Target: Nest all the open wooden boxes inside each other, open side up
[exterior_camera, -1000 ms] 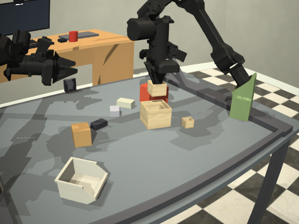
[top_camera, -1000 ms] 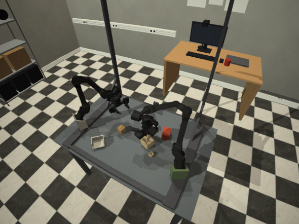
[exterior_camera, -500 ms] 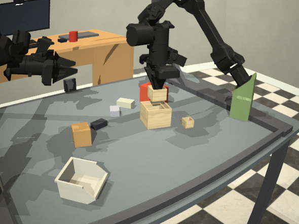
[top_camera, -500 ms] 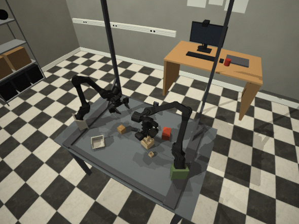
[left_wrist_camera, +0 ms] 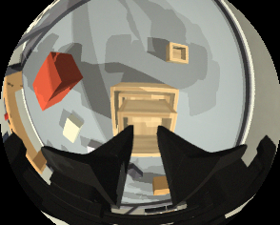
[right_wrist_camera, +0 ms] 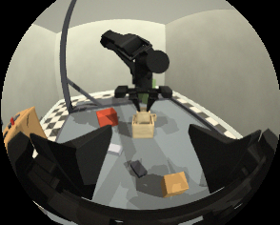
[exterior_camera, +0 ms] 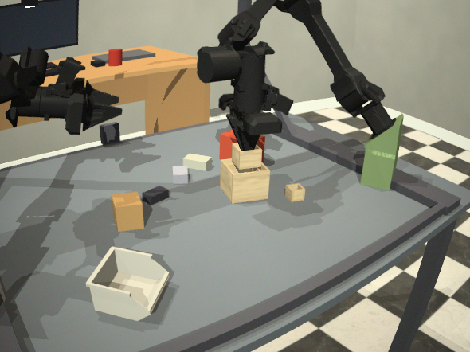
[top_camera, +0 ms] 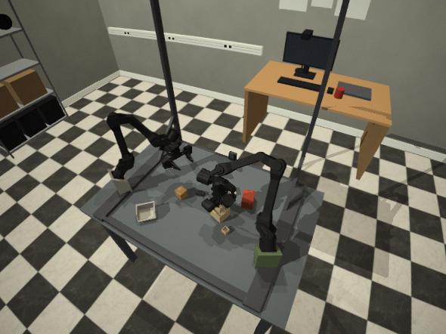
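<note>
Right fingers (top_camera: 186, 165) (exterior_camera: 120, 105): spread wide, nothing between; raised well apart from the boxes.
Bin (top_camera: 145, 219) (exterior_camera: 115, 303): on the surface, off to one side; probably no part in the nest.
Orange block (top_camera: 181, 193) (exterior_camera: 128, 215) (left_wrist_camera: 161, 186) (right_wrist_camera: 175, 185): beside the dark block (top_camera: 200, 193) (exterior_camera: 156, 195) (left_wrist_camera: 135, 171) (right_wrist_camera: 138, 169); likely leave alone.
Biggest box (top_camera: 220, 218) (exterior_camera: 248, 187) (left_wrist_camera: 114, 105) (right_wrist_camera: 143, 131): upright on the surface, open side up. Looks to have an inner box seated already; full depth hidden.
Carried box (exterior_camera: 248, 159) (left_wrist_camera: 145, 107) (right_wrist_camera: 144, 117): open side up, over the biggest box's opening, not seated.
Left fingers (exterior_camera: 248, 146): partly apart, tips in the carried box, holding it; exact contact hidden.
Small box (top_camera: 225, 230) (exterior_camera: 295, 194) (left_wrist_camera: 177, 62): open side up, just beside the nest, still loose.
Done: big box upright; probably one nested.
Left: line up and lower carried box, release, fetch small box, drop in, back off. Could snag on a rim if skewed.
</note>
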You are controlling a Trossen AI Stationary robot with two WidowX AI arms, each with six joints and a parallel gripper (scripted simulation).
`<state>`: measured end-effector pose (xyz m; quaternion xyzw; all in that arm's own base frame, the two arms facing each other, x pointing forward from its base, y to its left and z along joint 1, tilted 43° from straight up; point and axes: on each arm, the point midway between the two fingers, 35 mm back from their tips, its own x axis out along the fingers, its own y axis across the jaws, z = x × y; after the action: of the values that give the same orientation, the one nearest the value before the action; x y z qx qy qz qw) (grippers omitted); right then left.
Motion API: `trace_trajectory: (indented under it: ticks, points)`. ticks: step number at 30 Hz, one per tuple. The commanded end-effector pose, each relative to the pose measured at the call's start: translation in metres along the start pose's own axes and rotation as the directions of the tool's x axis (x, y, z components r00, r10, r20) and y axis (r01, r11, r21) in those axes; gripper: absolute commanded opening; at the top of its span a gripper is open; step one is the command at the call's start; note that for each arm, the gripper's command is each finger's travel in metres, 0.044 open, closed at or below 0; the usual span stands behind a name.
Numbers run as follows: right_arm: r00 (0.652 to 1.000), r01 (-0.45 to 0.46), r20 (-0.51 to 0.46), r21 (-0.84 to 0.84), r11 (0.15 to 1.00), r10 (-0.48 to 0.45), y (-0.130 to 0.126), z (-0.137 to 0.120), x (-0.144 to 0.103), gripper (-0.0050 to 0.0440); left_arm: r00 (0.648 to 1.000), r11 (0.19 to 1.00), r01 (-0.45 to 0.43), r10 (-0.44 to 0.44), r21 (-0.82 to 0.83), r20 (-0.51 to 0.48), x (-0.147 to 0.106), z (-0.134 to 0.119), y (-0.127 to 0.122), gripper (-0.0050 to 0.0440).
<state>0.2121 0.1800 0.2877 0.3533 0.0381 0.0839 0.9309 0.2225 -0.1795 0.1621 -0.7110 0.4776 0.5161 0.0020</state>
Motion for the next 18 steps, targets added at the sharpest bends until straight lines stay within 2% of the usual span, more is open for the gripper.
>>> trace_trajectory:
  ticks: [1, 18]
  points:
    - [1.000, -0.005, 0.010, 0.011, 1.000, 0.005, 0.0021, 0.0048, -0.0014, 0.0400, 1.000, 1.000, 0.005, -0.005, 0.012, -0.016, 0.0001, -0.0045, 0.0011, 0.0187]
    - [1.000, -0.005, 0.010, 0.011, 1.000, 0.005, 0.0021, 0.0048, -0.0014, 0.0400, 1.000, 1.000, 0.005, -0.005, 0.005, -0.009, 0.0090, -0.0040, 0.0002, 0.0187]
